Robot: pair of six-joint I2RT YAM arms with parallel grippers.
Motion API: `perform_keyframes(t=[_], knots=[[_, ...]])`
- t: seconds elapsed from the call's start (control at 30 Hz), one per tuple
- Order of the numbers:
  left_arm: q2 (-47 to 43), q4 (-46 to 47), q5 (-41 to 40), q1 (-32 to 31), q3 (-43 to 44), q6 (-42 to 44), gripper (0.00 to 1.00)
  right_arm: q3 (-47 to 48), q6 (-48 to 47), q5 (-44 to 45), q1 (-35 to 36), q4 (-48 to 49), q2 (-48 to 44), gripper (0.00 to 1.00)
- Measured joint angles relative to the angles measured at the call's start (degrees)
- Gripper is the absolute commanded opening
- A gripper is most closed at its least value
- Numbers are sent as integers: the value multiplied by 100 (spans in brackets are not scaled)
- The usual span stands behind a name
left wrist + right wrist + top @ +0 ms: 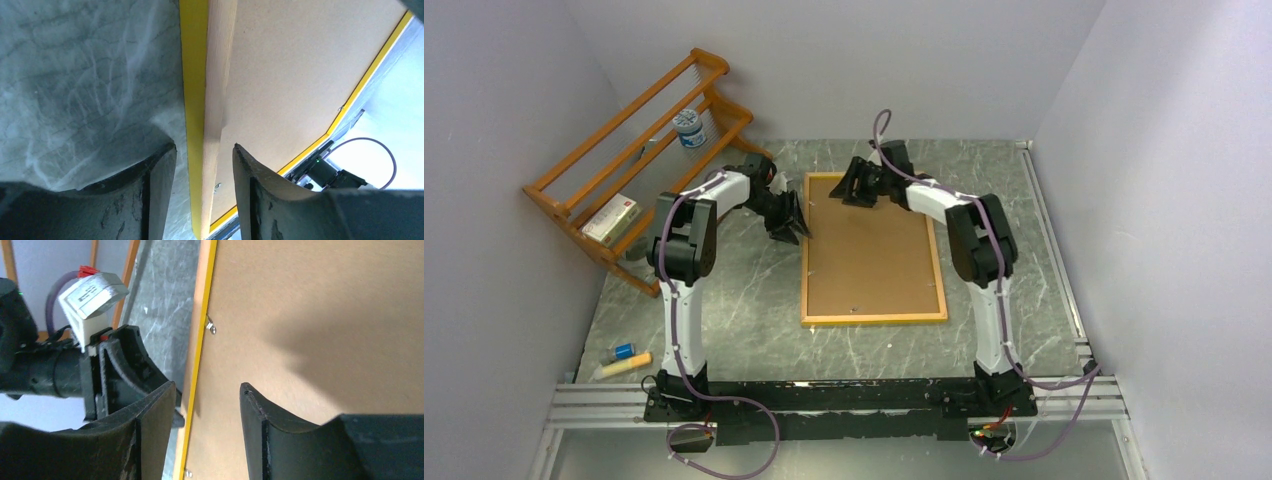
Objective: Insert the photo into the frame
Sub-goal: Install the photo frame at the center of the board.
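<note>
Lying flat on the desk (734, 300), is it, the frame (874, 319)?

Yes, wood-orange back side up, in the middle of the grey marbled top. A brown hardboard panel (872, 250) fills it, and small metal tabs (210, 327) show at the rim.

And the left claw (792, 228)?

At the frame's left rail, near the far corner. Its jaws stand apart with the rail running between them — one finger over the desk, the other over the panel, a gap on each side. It has hold of nothing.

The right claw (856, 188)?

Over the frame's far end, near that same corner. It is parted about as wide, only air between its fingers, nothing clamped. The two claws are near each other but apart.

Anything else?

An orange-brown slatted wooden rack (624, 150) by the left wall — well apart from the frame.
</note>
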Motion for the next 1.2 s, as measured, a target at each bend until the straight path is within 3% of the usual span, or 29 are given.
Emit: perform_keyframes(t=[0.2,0.4,0.47,0.57,0.73,1.2], knots=[[-350,262,-81,-2,-518,52,49,-1292,-240,111,-79,162,-1285,41],[-807,603,-46,9,-1340,-61,42,-2632,-424,363,647,299,-1993,34],[-940,778,15,9,-1611,-166,38,-2911,-433,483,999,332,-2013,36],[-1073,1034,170,9,-1958,-332,30,-3204,-343,490,1447,459,-2013,50],[-1119,1427,695,7,-2295,-553,17,-3646,575,520,1696,1239,-2015,52],[-1119,1858,999,-260,-2505,-691,7,-4483,3224,2006,2157,1762,-2490,52]])
